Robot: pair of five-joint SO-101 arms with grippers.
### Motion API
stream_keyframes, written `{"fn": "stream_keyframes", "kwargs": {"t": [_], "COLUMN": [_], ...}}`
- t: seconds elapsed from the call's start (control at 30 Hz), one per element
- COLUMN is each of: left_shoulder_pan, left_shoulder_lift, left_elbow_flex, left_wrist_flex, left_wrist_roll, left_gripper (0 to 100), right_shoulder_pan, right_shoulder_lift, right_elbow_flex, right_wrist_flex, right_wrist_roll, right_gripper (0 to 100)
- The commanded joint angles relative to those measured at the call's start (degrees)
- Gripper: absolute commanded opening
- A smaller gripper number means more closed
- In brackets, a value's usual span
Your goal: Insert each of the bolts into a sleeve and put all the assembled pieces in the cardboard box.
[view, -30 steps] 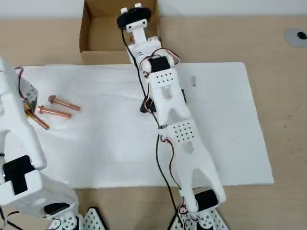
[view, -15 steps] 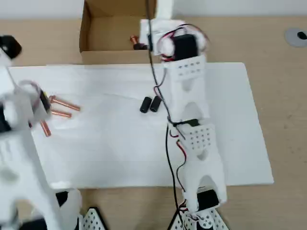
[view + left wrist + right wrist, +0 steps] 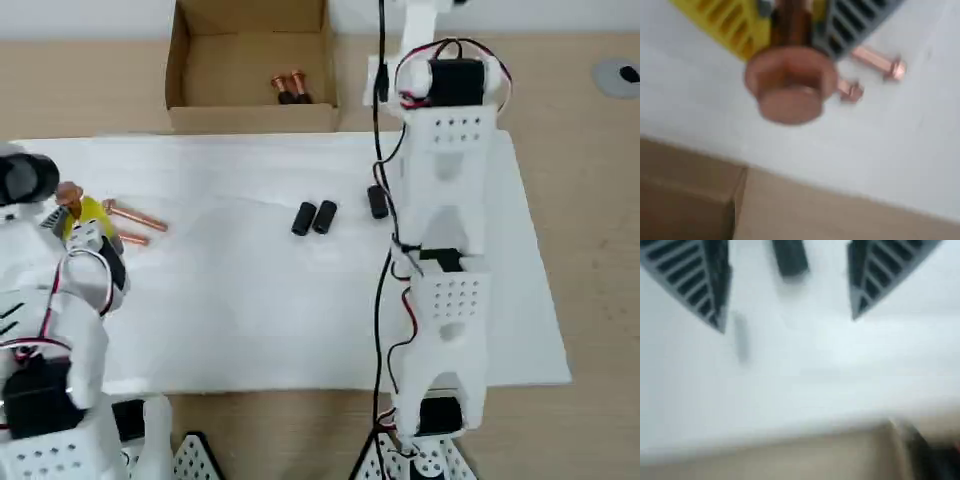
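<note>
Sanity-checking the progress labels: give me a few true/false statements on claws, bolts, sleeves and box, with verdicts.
1. The left claw is shut on a bolt. True.
2. The cardboard box is empty. False: two assembled pieces lie in it.
3. The right claw is open over the white sheet, with a sleeve lying beyond its tips. True.
4. Three loose bolts lie on the white sheet. False: two loose bolts lie there, side by side near the left claw.
</note>
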Motion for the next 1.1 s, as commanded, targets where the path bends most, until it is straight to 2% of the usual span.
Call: {"fn": "stream_keyframes", "kwargs": {"t": [0.0, 0.2, 0.8, 1.07], "left_shoulder_pan": [0.9, 0.9, 0.9, 0.9], "left_shoulder_lift": [-4.2, -6.1, -6.0, -6.2], "left_elbow_flex": [5.8, 9.7, 9.9, 9.9], "left_wrist_flex": [-6.8, -7.7, -7.7, -7.6], "left_wrist_roll": [0.0, 0.0, -0.3, -0.3], "left_gripper": [0, 0, 0, 0], "right_shoulder_pan": [-0.1, -1.6, -1.6, -1.6], "right_shoulder_lift": [0.1, 2.8, 14.0, 18.0], "right_elbow_flex": [11.4, 18.6, 18.5, 18.8], "right_wrist_flex": [0.4, -2.7, -3.7, -3.5], "right_wrist_roll": [0.8, 1.2, 4.0, 8.0], "right_gripper": [19.9, 19.9, 19.9, 19.9]}}
